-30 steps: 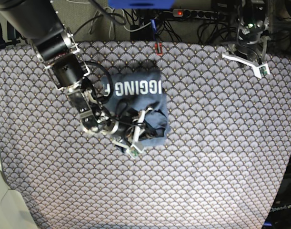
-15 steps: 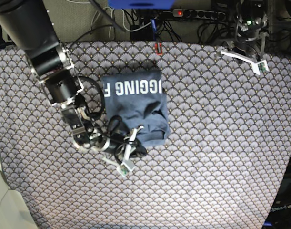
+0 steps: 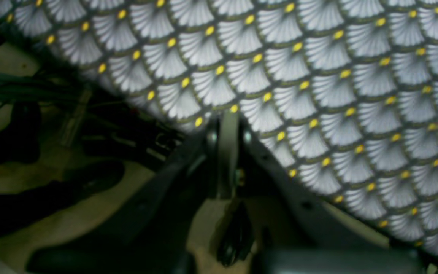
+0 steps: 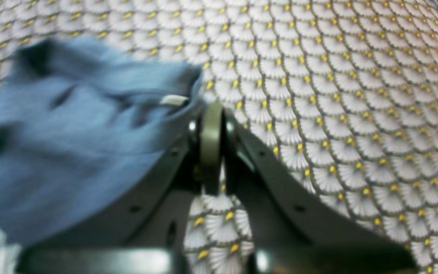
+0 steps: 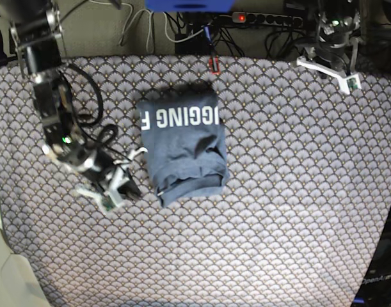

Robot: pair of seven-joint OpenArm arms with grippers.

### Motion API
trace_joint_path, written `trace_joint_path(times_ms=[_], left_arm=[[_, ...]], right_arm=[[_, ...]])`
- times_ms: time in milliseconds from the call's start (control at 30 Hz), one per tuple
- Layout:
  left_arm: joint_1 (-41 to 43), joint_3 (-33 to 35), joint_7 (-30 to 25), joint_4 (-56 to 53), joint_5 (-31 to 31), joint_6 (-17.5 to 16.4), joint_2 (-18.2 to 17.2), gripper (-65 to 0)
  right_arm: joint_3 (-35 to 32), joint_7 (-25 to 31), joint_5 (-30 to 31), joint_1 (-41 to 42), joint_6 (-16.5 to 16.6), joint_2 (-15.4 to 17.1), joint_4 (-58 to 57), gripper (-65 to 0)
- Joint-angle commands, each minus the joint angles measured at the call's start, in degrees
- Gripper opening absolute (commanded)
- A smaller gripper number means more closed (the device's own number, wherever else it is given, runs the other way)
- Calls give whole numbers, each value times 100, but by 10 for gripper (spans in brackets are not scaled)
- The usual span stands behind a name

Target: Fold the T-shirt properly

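The slate-blue T-shirt (image 5: 182,144) lies folded into a compact rectangle at the table's middle. White letters run along its far part, and its near hem is a rumpled roll. My right gripper (image 5: 132,189) hovers just left of that near hem, shut and empty. In the right wrist view its tips (image 4: 211,114) sit beside the T-shirt (image 4: 70,133) edge, not on it. My left gripper (image 5: 324,57) is at the far right table edge, away from the shirt. In the left wrist view it (image 3: 228,121) is shut on nothing over the cloth's border.
A fan-patterned cloth (image 5: 291,192) covers the whole table. A power strip (image 5: 259,18) and tangled cables lie behind the far edge. A small red item (image 5: 213,65) sits at the far edge above the shirt. Dark cables (image 3: 32,125) lie on the floor.
My right gripper has pulled left off the shirt's near corner and now stands clear of it. The shirt's near part has settled flatter. The left arm draws back slightly.
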Motion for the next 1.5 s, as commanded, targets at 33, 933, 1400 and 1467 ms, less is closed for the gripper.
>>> trace_joint_path(times_ms=[33,933,1400,1467], left_arm=[[296,219,-120,255,18,-29,-296,-641],[349,2690,-1737,-3165,80,23,-832,-641],[-1937,3129,-4814,-9195,36,6,469,-641],[-2341,3120,-5096,-10039,27,-12,574,-641]], right_arm=[[609,-191,37,-697,28,138,1241,-650],[1136,2640,37,-5330,36,-196,-1282,-650],[-578,5787,37,-1647,-1133,-935,-8455,-650],[-754,5620,37,-1567,-1660,-1067,-8473,-650]])
